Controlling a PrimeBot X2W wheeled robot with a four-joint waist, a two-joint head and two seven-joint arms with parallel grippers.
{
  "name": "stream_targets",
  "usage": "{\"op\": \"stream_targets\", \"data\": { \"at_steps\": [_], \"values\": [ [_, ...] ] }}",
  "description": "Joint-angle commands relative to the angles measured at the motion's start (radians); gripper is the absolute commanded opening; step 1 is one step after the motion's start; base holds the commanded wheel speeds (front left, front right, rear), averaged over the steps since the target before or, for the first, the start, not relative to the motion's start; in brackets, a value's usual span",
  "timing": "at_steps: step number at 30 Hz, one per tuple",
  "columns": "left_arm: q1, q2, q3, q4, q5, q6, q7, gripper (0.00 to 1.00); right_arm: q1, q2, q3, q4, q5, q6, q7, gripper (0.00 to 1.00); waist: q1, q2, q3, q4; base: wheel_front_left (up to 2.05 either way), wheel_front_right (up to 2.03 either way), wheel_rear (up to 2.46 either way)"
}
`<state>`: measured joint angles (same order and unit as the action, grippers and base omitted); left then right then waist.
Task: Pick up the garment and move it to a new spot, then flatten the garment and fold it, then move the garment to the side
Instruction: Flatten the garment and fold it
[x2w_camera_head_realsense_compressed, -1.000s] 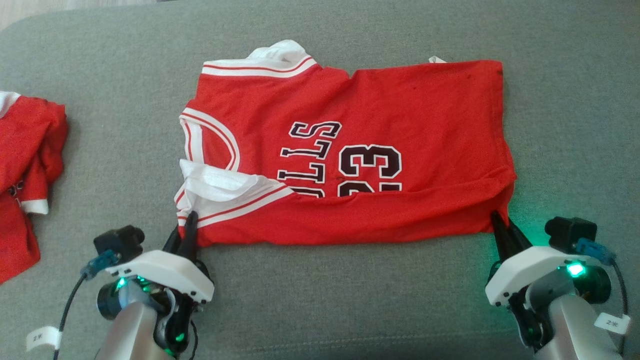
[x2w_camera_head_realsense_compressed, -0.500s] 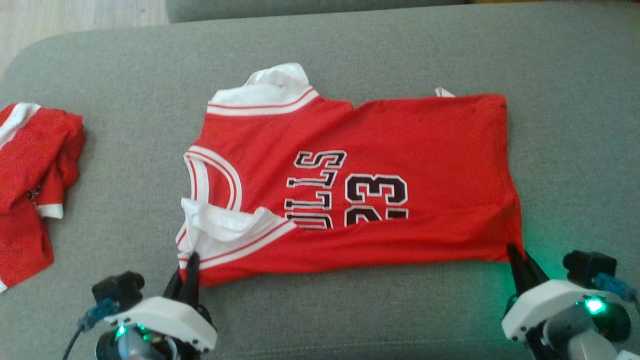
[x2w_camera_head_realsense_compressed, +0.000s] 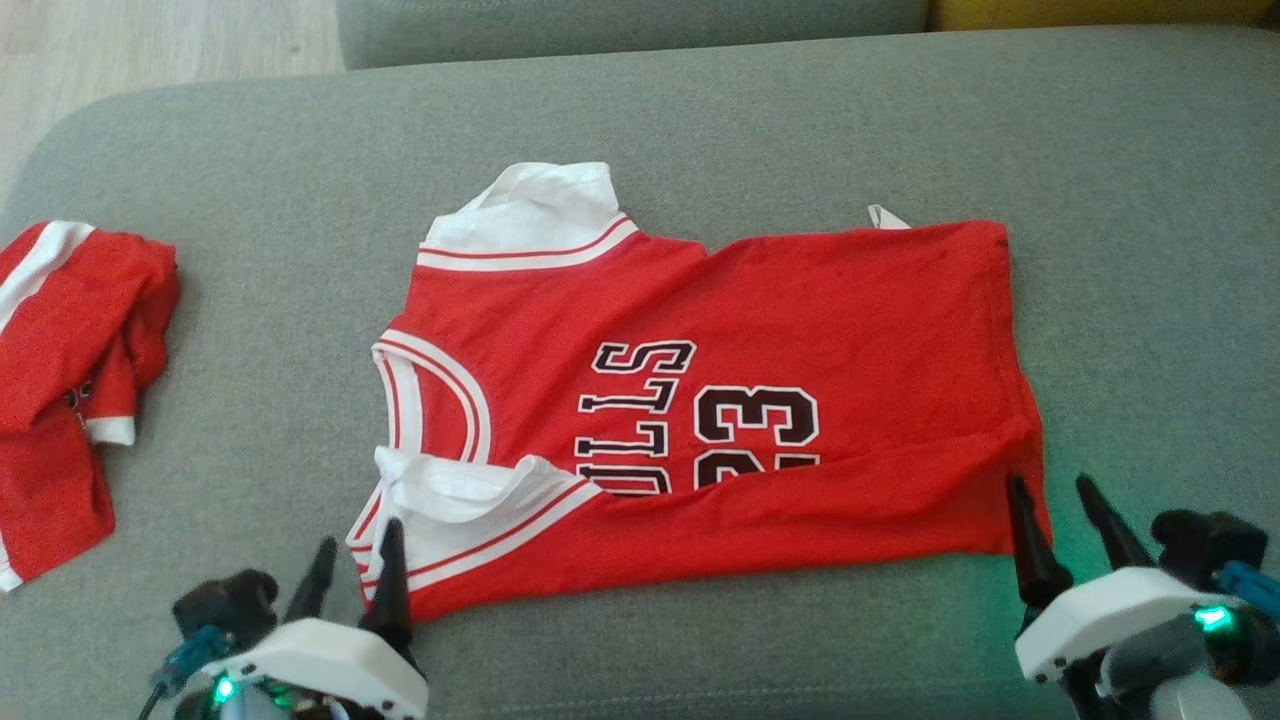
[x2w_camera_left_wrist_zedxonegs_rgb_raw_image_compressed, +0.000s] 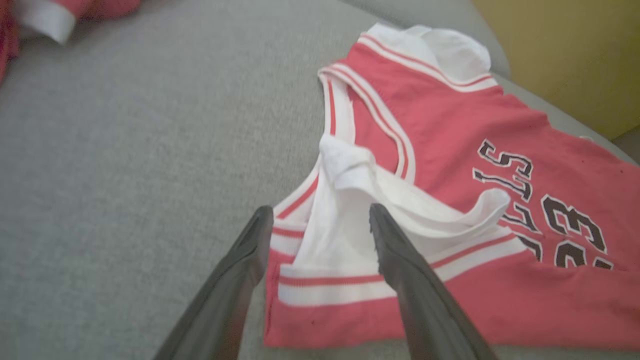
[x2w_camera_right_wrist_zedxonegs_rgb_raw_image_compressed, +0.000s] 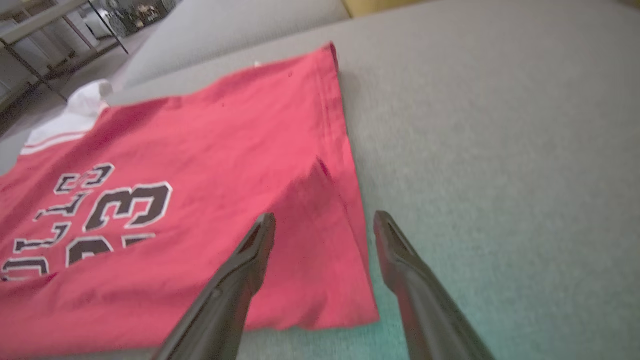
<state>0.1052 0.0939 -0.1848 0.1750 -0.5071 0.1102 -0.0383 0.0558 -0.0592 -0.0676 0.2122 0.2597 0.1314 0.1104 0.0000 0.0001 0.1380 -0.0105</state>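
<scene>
While the left end effector (x2w_camera_head_realsense_compressed: 358, 537) and right end effector (x2w_camera_head_realsense_compressed: 1050, 483) gape empty, red garment (x2w_camera_head_realsense_compressed: 800, 300) reads "23", "LLS"

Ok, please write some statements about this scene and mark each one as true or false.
1. The fingers of the left gripper and the right gripper are spread apart. True.
2. The jersey is blue. False: it is red with white trim.
3. The jersey's near edge is folded over and covers part of the number 23. True.
4. The right gripper holds the jersey up off the grey cushion. False: the jersey lies on the cushion, and the open fingers sit at its near corner.
5. A second red garment lies on the robot's right. False: it lies on the left.
</scene>
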Motion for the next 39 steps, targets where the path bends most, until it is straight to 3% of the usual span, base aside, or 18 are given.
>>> {"op": "stream_targets", "data": {
  "at_steps": [1,11,27,32,39],
  "values": [
    [-0.042,0.018,0.036,-0.048,0.026,0.015,-0.044,1.0,-0.017,-0.006,0.03,-0.067,-0.006,-0.001,-0.034,1.0,0.0,-0.0001,-0.004,-0.003,0.0,0.0,0.0],
    [-0.108,0.058,0.034,-0.151,0.153,0.059,-0.178,1.0,-0.048,-0.017,0.074,-0.271,-0.06,-0.001,-0.117,1.0,0.0,-0.0001,-0.028,-0.008,0.0,0.0,0.0],
    [-0.136,0.077,0.004,-0.176,0.189,0.076,-0.154,1.0,-0.031,-0.011,0.084,-0.356,-0.072,-0.001,-0.081,1.0,0.0,-0.0001,-0.022,-0.007,0.0,0.0,0.0],
    [-0.239,0.078,-0.011,-0.128,0.171,0.037,-0.132,1.0,-0.055,-0.011,0.084,-0.363,-0.065,-0.001,-0.073,1.0,0.0,-0.0001,0.033,0.001,0.0,0.0,0.0],
    [-0.533,0.065,-0.056,0.033,0.154,-0.047,-0.068,1.0,-0.112,-0.017,0.104,-0.366,-0.058,-0.001,-0.066,1.0,0.0,-0.0001,0.131,-0.014,0.0,0.0,0.0]
  ]
}}
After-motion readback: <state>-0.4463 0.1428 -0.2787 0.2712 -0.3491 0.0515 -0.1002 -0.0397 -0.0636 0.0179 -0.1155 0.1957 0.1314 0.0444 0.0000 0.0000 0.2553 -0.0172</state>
